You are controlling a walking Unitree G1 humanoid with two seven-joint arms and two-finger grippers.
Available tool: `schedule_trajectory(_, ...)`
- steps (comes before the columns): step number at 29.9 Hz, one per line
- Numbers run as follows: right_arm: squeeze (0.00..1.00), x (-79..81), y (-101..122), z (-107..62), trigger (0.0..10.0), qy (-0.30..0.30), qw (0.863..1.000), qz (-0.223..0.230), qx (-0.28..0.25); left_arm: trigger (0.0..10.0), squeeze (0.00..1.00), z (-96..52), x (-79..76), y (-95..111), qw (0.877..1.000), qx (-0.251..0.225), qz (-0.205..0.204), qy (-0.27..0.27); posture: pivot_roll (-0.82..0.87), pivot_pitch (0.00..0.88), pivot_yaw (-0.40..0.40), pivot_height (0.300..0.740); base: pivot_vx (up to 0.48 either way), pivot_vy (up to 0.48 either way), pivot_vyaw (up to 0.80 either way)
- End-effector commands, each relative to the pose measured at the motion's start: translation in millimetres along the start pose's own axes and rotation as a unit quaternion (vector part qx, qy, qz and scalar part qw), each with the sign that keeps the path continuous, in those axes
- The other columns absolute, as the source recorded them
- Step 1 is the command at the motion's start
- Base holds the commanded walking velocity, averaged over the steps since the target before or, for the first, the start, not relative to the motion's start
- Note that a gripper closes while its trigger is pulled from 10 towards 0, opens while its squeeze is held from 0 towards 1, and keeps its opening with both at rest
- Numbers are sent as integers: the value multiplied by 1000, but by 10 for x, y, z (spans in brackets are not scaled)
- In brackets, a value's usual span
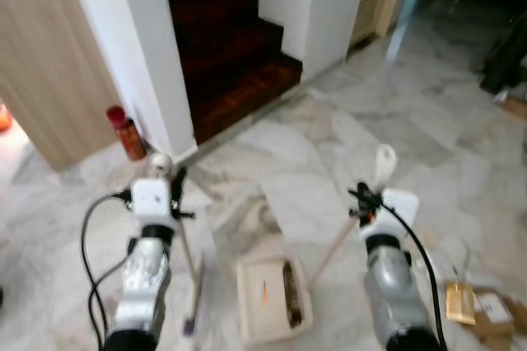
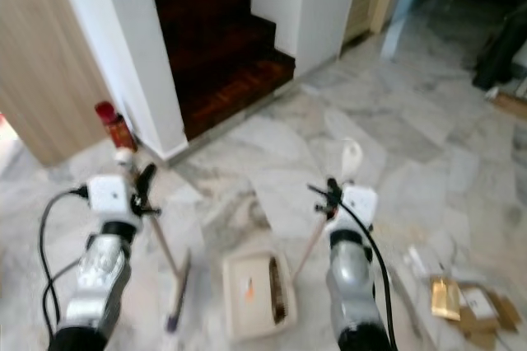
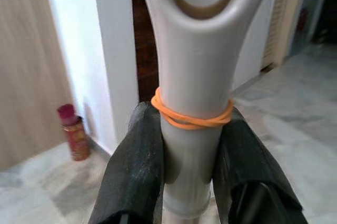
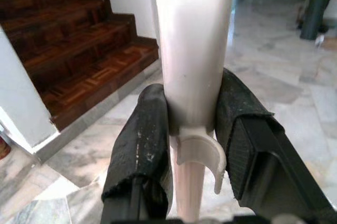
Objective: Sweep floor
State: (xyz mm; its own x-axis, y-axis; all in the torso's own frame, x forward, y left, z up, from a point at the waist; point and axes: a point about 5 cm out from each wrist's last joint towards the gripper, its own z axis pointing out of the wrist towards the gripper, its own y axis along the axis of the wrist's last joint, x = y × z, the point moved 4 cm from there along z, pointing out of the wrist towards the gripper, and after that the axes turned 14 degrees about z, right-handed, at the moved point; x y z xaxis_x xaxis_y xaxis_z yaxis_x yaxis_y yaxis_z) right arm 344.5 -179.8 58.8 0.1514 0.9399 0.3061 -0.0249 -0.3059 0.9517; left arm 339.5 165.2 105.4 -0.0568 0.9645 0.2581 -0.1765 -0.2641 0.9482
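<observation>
My left gripper (image 1: 169, 188) is shut on the white broom handle (image 3: 194, 77), just below an orange rubber band (image 3: 192, 118). The broom stick slants down to its brush (image 1: 191, 318) on the marble floor. My right gripper (image 1: 367, 203) is shut on the pale dustpan handle (image 4: 192, 50), which slopes down to the cream dustpan (image 1: 247, 301) lying on the floor between my arms. Dark dirt (image 1: 291, 293) and an orange scrap (image 1: 264, 292) lie inside the pan.
A dark wooden staircase (image 1: 230, 63) rises ahead between white walls (image 1: 140, 46). A red spray can (image 1: 125, 133) stands at the wall's foot, beside a wooden panel (image 1: 49, 79). Cardboard and packets (image 1: 482, 306) lie on the floor at lower right. Marble floor (image 1: 428, 120) stretches away right.
</observation>
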Motion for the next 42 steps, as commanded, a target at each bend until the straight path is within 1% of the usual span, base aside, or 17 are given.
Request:
schedule_trajectory(1,0,126,144,57,10000,20,999,-6,-28,10000,0,43,116,99,1000,-20,12,11,72,0,-46,740,0,416,0)
schedule_trajectory(3,0,130,144,57,10000,21,999,-6,-28,10000,0,43,117,99,1000,-20,12,11,74,0,-46,740,0,418,0)
schedule_trajectory(8,0,166,123,53,10000,26,999,-3,-24,10000,0,38,123,98,1000,-19,14,11,79,0,-45,740,0,410,773)
schedule_trajectory(13,0,180,115,50,10000,27,999,1,-23,10000,0,36,121,102,1000,-20,14,9,80,0,-44,740,0,406,0)
schedule_trajectory(17,0,185,116,50,10000,30,999,-6,-22,10000,0,35,117,105,1000,-21,15,9,82,0,-46,740,0,403,0)
schedule_trajectory(27,0,219,116,48,10000,38,999,-3,-23,10000,0,39,93,127,1000,-24,13,6,88,0,-47,740,0,401,798)
schedule_trajectory(39,0,257,75,28,10000,45,999,-5,-15,10000,0,33,103,124,1000,-21,13,7,89,0,-47,740,0,392,0)
schedule_trajectory(42,0,261,79,29,10000,45,999,-3,-15,10000,0,34,100,128,1000,-21,12,7,89,0,-45,740,0,386,800)
